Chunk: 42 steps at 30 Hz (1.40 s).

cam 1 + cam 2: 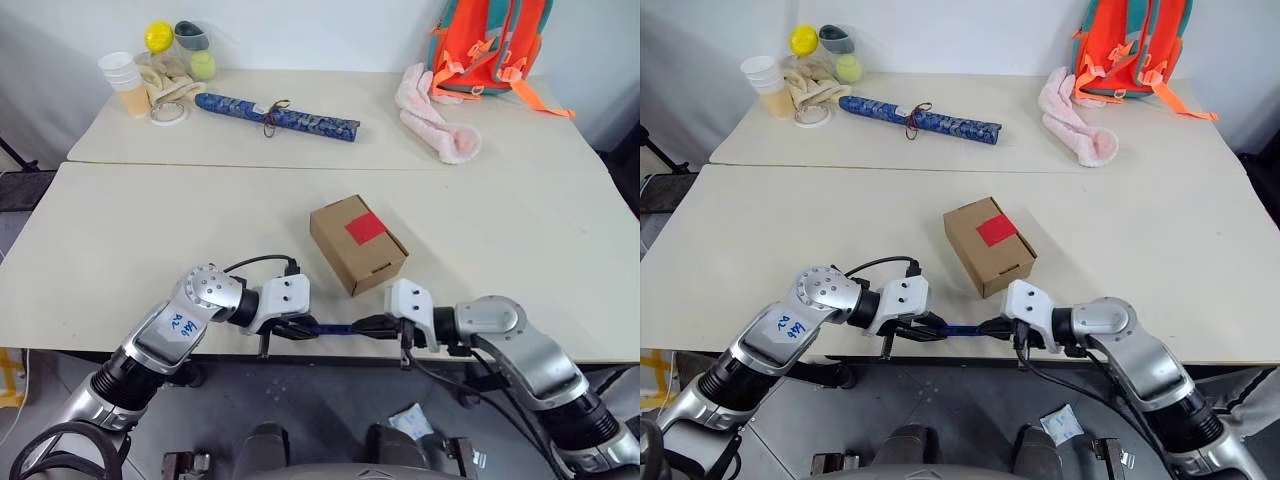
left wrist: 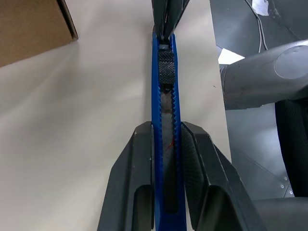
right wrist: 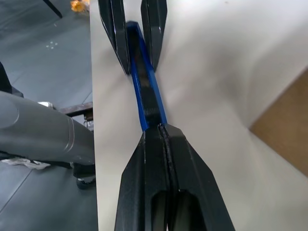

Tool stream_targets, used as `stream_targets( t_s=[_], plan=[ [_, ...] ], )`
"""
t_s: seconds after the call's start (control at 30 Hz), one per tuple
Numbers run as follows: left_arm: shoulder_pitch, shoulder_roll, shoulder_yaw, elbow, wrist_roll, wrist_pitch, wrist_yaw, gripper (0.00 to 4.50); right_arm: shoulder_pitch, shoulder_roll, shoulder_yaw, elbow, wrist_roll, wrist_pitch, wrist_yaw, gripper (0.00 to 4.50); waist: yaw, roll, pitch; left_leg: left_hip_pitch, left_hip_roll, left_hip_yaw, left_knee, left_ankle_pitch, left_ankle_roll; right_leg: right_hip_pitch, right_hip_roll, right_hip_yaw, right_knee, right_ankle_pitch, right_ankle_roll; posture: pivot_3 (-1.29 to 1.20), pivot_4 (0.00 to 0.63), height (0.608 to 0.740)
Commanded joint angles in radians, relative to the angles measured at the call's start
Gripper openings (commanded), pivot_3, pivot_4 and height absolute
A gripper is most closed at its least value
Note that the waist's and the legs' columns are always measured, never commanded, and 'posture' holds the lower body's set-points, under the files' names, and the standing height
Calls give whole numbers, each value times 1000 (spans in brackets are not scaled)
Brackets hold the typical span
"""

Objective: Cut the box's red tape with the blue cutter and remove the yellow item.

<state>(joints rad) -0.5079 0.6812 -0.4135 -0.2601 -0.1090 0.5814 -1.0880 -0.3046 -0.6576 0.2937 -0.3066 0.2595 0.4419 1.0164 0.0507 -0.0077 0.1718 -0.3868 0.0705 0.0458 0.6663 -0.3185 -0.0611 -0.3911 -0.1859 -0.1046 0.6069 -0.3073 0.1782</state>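
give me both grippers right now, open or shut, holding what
Left gripper: shut on the blue cutter, gripping its body.
Right gripper: shut on the other end of the blue cutter.

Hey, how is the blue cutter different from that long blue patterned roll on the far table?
The blue cutter is slim and plain dark blue; the patterned roll is thicker, longer and speckled. The cutter is held off the table's near edge, gripped at one end by the left claw and at the other by the right claw; the roll lies untouched, tied round with string. Both are long, narrow and blue.
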Motion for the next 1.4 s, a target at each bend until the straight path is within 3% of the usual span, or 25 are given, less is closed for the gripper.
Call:
stream_targets(
  t_s=[0.03, 0.5, 0.87, 1.4],
  plan=[
    [13, -10, -39, 11, 18, 39, 6, 443, -7, 17, 29, -6, -4, 4, 10, 18, 0, 0, 0, 0, 0, 0, 0, 0, 0, 0, 0, 0, 0, 0, 0, 0, 150, 740],
    [-18, -45, -27, 17, 11, 56, 15, 443, -79, 142, 80, 45, -19, 46, -37, 18, 3, 0, 0, 0, 0, 0, 1, 0, 0, 0, 0, 0, 1, 0, 0, 0, 150, 740],
    [-10, -38, -40, 31, 30, 31, 14, 443, -51, 40, -31, -23, 43, 79, 0, 18, 4, 0, 0, 0, 0, 0, 1, 0, 0, 0, 0, 0, 1, 0, 0, 0, 150, 740],
    [-5, -49, -39, 13, 35, 58, 33, 443, -43, 44, 13, 70, -13, -15, 38, 18, 4, 0, 0, 0, 0, 0, 1, 0, 0, 0, 0, 0, 1, 0, 0, 0, 150, 740]
  ],
)
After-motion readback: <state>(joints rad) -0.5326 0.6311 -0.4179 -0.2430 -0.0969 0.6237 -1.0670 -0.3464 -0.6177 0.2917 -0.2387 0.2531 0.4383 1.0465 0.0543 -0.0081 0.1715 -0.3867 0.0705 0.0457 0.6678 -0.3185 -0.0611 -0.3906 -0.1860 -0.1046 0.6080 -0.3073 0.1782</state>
